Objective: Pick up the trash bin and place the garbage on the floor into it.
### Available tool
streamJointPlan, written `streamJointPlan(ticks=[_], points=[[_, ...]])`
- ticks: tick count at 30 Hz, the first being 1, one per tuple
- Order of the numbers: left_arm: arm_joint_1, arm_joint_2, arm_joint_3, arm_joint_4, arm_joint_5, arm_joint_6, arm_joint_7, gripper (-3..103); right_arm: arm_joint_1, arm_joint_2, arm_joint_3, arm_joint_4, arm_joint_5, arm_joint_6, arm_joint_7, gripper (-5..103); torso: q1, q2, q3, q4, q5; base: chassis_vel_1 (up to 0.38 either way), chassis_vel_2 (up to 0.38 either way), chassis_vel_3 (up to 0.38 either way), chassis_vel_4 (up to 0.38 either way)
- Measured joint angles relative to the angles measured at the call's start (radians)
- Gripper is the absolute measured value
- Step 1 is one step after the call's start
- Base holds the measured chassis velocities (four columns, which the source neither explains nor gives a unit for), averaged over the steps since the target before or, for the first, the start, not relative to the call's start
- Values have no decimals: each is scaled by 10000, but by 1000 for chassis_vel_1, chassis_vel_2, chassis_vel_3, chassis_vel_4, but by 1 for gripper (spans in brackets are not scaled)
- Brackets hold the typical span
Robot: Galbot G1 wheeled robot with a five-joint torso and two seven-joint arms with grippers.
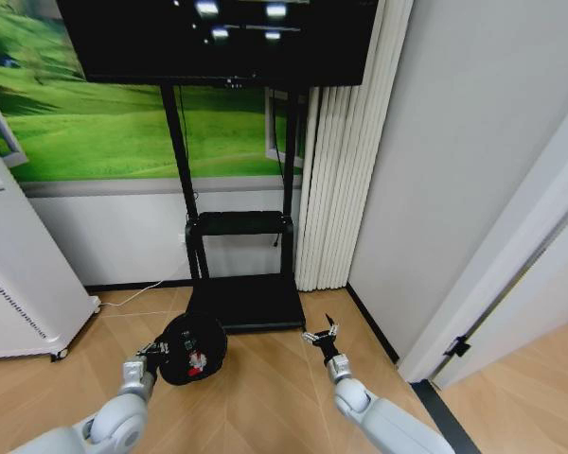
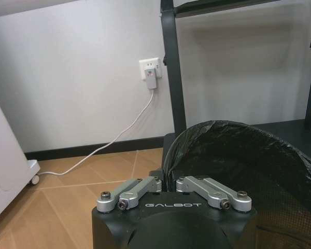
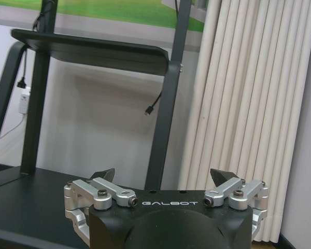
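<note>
I have the left pincer (image 1: 159, 350) clamped on the rim of the small black round trash bin (image 1: 191, 348), lined with a black bag, held above the wooden floor (image 1: 265, 388) at near left. Red-and-white garbage (image 1: 198, 363) lies inside it. The right pincer (image 1: 320, 335) hovers wide open, empty, before the black TV stand (image 1: 241, 301).

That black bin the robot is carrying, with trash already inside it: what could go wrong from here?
The left gripper holds the trash bin only by its rim, so it might slip or tip and spill the red-and-white garbage inside. The loose black liner could perhaps pull free at the pinch. The open right gripper hangs near the TV stand base and might bump it.
</note>
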Motion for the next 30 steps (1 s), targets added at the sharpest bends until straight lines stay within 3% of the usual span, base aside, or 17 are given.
streamJointPlan(ticks=[15,23,30], points=[[44,-57,55,-143,-15,48,-64,7,-50,457,-37,-432,-671,64,30,100,-4,2,-2,-1,-6,443,22,-420,-24],[151,-270,99,-140,116,49,-67,7,-151,925,-27,-970,-1721,104,175,100,-3,2,0,2,-4,475,236,-446,-235],[185,-322,107,-52,166,48,-62,7,-255,1150,16,-1137,-1772,316,192,100,1,0,2,5,-1,398,337,-403,-328]])
